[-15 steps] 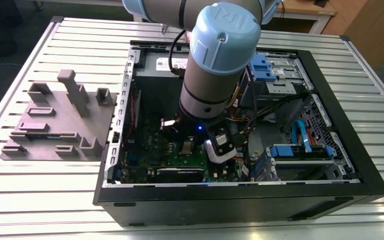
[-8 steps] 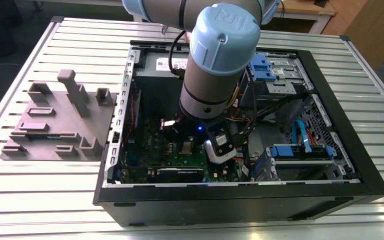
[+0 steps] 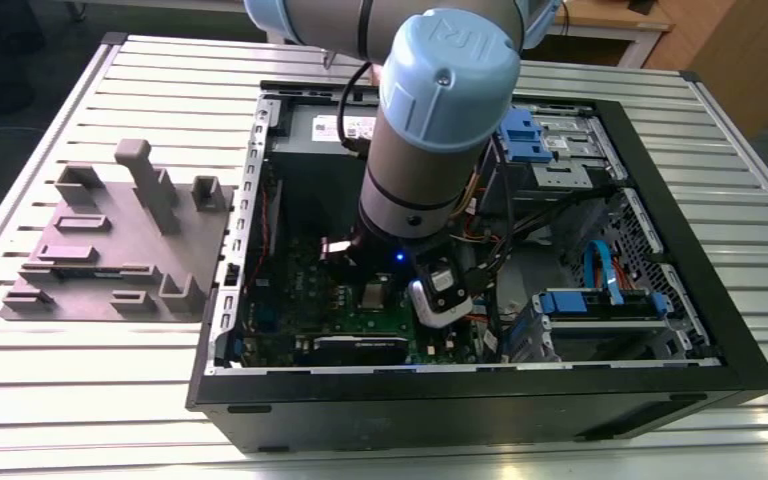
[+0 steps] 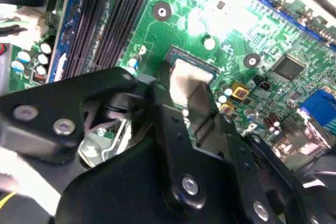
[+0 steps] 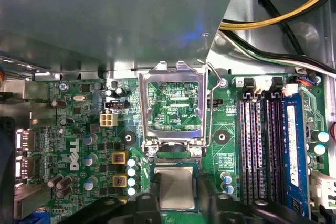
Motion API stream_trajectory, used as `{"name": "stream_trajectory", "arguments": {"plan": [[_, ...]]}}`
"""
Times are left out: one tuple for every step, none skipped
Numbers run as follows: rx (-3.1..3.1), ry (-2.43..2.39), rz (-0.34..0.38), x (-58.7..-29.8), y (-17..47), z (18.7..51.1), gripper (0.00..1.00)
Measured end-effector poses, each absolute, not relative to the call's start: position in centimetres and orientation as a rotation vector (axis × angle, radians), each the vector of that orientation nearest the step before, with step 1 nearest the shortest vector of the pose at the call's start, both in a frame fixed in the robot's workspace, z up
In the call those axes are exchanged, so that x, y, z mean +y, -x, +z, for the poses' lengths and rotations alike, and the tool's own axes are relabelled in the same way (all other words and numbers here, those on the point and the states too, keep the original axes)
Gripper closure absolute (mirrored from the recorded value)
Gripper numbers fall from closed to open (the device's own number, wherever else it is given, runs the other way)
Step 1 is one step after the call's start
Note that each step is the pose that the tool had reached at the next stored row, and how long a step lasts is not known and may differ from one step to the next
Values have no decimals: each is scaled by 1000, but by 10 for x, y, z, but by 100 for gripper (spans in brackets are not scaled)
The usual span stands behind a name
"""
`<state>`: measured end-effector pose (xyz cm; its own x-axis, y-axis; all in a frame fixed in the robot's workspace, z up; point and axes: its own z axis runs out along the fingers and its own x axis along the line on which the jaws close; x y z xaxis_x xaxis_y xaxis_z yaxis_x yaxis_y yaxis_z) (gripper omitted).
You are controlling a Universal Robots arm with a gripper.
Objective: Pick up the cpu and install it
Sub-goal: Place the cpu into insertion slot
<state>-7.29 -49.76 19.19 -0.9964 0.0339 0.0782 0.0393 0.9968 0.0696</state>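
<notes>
Arm (image 3: 431, 130) reaches down into the open computer case (image 3: 464, 415), which lies on its side on the slatted metal counter (image 3: 77, 400). Pincer (image 5: 177, 199) is low over the green motherboard (image 5: 79, 129). In both wrist views its two black fingers (image 5: 148, 203) stand against opposite edges of the cpu (image 5: 176, 186), so it reads as clamped on the chip. The cpu lies flat, silver top up, inside the square socket outline, with a thin green-and-dark border showing around it. The socket's metal load frame (image 5: 143, 103) is swung open and lies flat just beside the cpu, with board showing through its window. Its wire lever (image 5: 210, 108) runs along the side toward the memory slots (image 5: 262, 145). Yellow and black cables (image 5: 278, 17) cross the bare case metal beyond the board. Grey block tray (image 3: 117, 240) sits on the counter at the exterior view's left, just beside the case.
</notes>
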Motion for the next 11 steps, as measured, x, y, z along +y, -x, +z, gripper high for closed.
{"name": "stream_trajectory", "arguments": {"plan": [[-3062, 56, -109, -498, 73, 192, 57], [-3062, 56, -109, -498, 73, 192, 57], [-3062, 56, -109, -498, 73, 192, 51], [-3062, 56, -109, -498, 73, 192, 51], [-3062, 56, -109, -498, 73, 192, 51], [-3062, 56, -109, -498, 73, 192, 51], [-3062, 56, -109, -498, 72, 192, 51], [-3062, 56, -108, -498, 72, 192, 51], [-3062, 56, -109, -498, 71, 192, 51], [-3062, 56, -109, -498, 70, 192, 51], [-3062, 56, -109, -498, 69, 192, 51]]}}
